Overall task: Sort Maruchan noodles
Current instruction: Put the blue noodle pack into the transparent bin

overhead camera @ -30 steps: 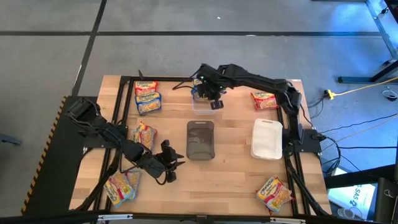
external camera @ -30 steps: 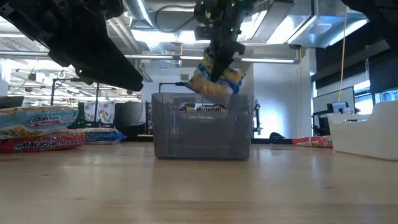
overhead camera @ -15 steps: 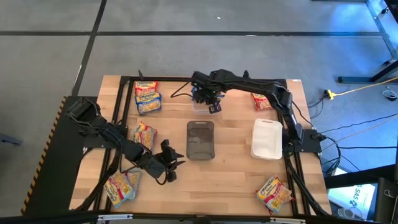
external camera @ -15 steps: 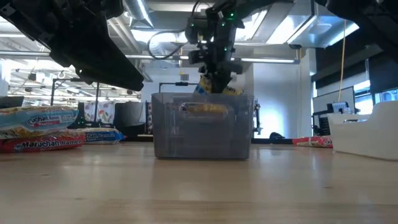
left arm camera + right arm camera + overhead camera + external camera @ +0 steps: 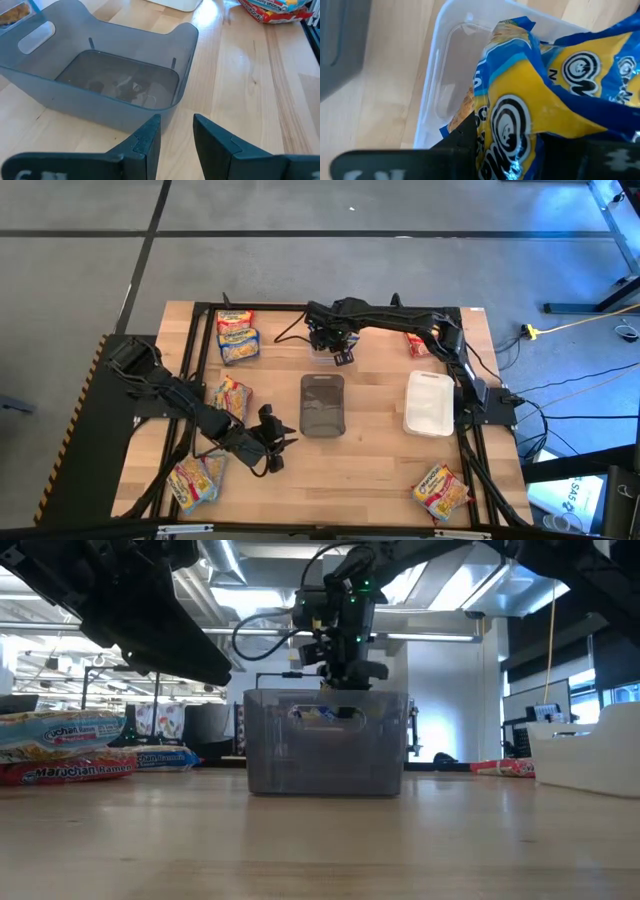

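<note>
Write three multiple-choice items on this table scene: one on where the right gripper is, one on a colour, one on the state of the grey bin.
1. Where is the right gripper?
A. Over the white tray
B. At the clear plastic tub at the table's far side
C. At the table's near right corner

2. What colours mark the packet in the right gripper?
A. Yellow and blue
B. Green and white
C. Plain red

3. What is the state of the grey bin in front of the left gripper?
A. Tipped on its side
B. Full of packets
C. Upright and empty

Answers:
1. B: the high view shows the right arm reaching to the tub beyond the grey bin.
2. A: the right wrist view shows yellow wrap with blue bands.
3. C: the left wrist view shows its bare floor, open side up.
</note>
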